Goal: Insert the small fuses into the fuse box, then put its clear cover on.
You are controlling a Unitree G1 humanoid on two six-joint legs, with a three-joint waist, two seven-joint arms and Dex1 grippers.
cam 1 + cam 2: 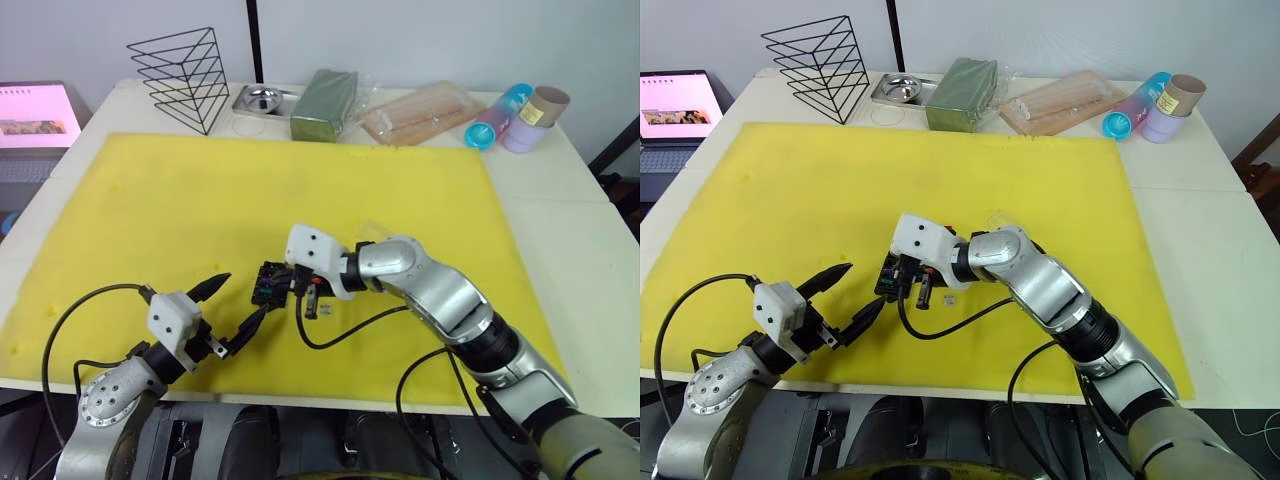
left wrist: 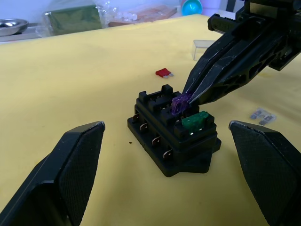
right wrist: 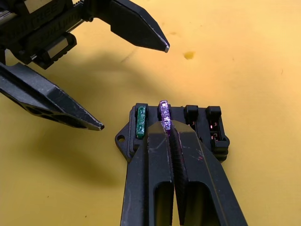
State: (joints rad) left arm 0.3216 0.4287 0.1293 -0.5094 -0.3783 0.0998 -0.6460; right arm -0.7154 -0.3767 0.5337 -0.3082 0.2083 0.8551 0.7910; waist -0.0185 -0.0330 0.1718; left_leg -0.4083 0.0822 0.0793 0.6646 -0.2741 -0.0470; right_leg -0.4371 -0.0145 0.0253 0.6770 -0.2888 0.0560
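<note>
On the yellow mat (image 1: 300,200), the fuse box (image 2: 173,132) holds the green fuse (image 2: 195,121). Right tool (image 3: 170,126) is clamped on the purple fuse (image 2: 180,102) at the adjacent slot. Left tool (image 1: 236,302) sits beside the box, fingers apart.

Right hand (image 3: 168,126) pinched tight, arm reaching inward — left hand (image 1: 232,305) spread wide, low and apart.

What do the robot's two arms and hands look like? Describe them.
Both arms are silver-grey metal with black joints, and loose black cables loop along them. Each wrist carries a white boxy housing. The left hand and the right hand each have two black, tapered, pointed fingers with finely textured inner pads.
</note>
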